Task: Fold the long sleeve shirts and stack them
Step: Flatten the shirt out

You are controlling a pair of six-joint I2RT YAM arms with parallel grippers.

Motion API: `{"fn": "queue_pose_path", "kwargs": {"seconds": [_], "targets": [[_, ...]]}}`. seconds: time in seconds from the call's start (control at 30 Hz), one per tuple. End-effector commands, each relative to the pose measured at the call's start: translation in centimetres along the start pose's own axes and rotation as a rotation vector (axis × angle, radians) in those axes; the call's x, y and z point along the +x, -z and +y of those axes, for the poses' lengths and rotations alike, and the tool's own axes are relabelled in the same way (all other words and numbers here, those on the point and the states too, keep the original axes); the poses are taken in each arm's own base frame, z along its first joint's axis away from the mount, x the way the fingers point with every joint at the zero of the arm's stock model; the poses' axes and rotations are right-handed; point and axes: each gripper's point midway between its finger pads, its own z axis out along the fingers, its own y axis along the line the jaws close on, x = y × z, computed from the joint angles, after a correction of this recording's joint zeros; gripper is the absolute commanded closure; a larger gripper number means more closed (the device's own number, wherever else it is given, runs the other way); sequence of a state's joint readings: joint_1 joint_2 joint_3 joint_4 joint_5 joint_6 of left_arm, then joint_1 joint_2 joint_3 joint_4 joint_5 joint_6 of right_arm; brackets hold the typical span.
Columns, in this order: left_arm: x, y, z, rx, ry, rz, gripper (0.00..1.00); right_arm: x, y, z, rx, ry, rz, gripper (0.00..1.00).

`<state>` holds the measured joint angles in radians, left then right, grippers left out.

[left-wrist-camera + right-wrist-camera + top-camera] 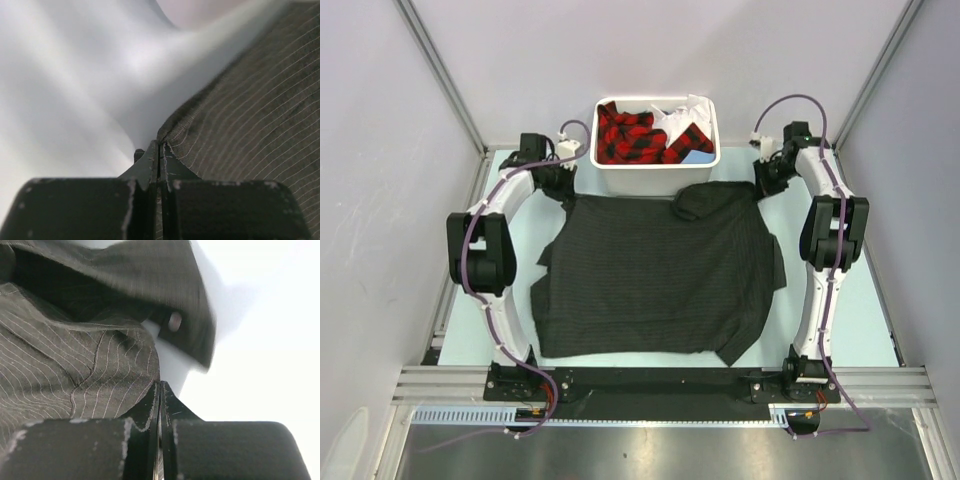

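Black fingers of your left gripper [159, 150] fill the bottom of its wrist view, pressed together with no gap, and the hem of the pinstriped shirt [655, 275] runs straight into the seam between them, so they pinch its edge. Your right gripper [160, 389] is likewise clamped, fingers flat against each other, with the shirt's stitched edge meeting the tips. A button [175, 321] shows on a fold of cloth beyond them.

From above, you see the shirt spread over the middle of the table [860, 320], each gripper at one far corner. A bunched fold sits near the far right corner; the sleeves are hard to pick out. Both wrist views are blurred beyond the cloth.

Behind the shirt stands a white bin [655, 180] holding red-and-black checked cloth [625, 135]. Pale walls [380, 150] enclose the pale blue-green tabletop.
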<state>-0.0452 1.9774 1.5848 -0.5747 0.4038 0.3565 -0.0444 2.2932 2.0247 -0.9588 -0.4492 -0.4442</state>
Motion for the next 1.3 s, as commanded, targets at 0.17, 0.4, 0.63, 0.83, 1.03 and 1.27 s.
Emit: {"fn": "queue_pose_path", "kwargs": {"seconds": [0.17, 0.4, 0.63, 0.83, 1.03, 1.27], "targets": [[-5.5, 4.4, 1.1, -0.046, -0.035, -0.181, 0.75, 0.1, 4.7, -3.0, 0.16, 0.046, 0.002, 0.43], [2.1, 8.9, -15.9, 0.264, -0.573, -0.103, 0.26, 10.3, 13.5, 9.6, -0.119, 0.394, -0.043, 0.2], [16.1, 10.7, -25.5, 0.51, -0.941, -0.018, 0.34, 23.5, 12.5, 20.5, -0.215, 0.977, 0.021, 0.27], [23.5, 11.0, -24.3, 0.499, -1.11, 0.166, 0.31, 28.5, 9.1, 23.1, -0.285, 1.193, 0.131, 0.3], [26.7, 10.7, -22.3, 0.479, -1.182, 0.269, 0.29, 30.2, 6.5, 22.6, -0.283, 1.28, 0.241, 0.26], [28.1, 10.7, -21.5, 0.481, -1.231, 0.307, 0.44, 29.4, 3.4, 20.9, -0.147, 1.273, 0.277, 0.49]]}}
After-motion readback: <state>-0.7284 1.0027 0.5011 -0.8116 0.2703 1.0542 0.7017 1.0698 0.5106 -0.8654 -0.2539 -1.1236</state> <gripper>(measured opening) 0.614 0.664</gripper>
